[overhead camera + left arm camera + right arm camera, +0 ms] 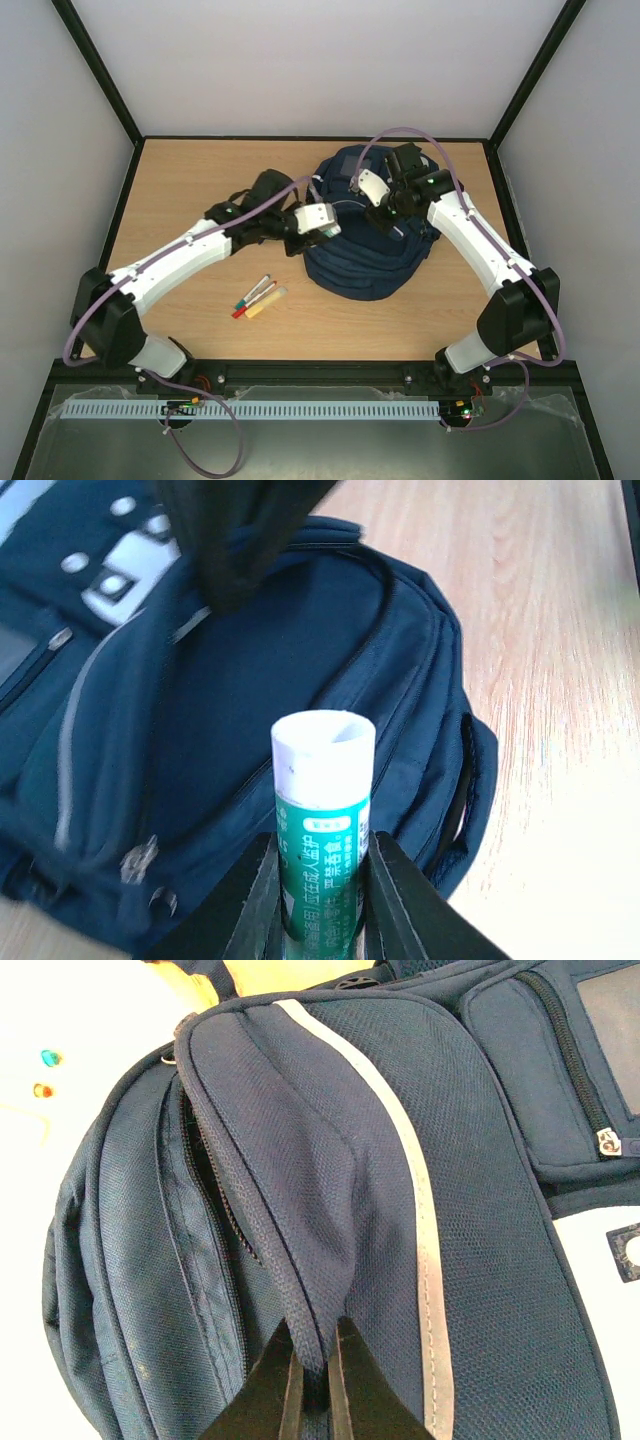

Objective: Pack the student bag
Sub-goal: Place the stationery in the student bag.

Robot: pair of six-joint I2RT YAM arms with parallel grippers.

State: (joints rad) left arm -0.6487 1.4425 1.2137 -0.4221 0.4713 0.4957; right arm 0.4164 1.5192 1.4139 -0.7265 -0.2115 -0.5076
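The left gripper [322, 885] has its two black fingers [262, 895] closed against the sides of an upright green-and-white cylindrical tube with a white cap [322, 780] and printed lettering. Behind the tube lies a large navy blue fabric backpack [250, 670], with silver zip pulls [137, 860] and a dark carry loop [480, 770] on its side, resting on a light wooden table surface [560, 630]. A dark blurred shape [225, 540] meets the backpack's fabric from above; what it is cannot be told.
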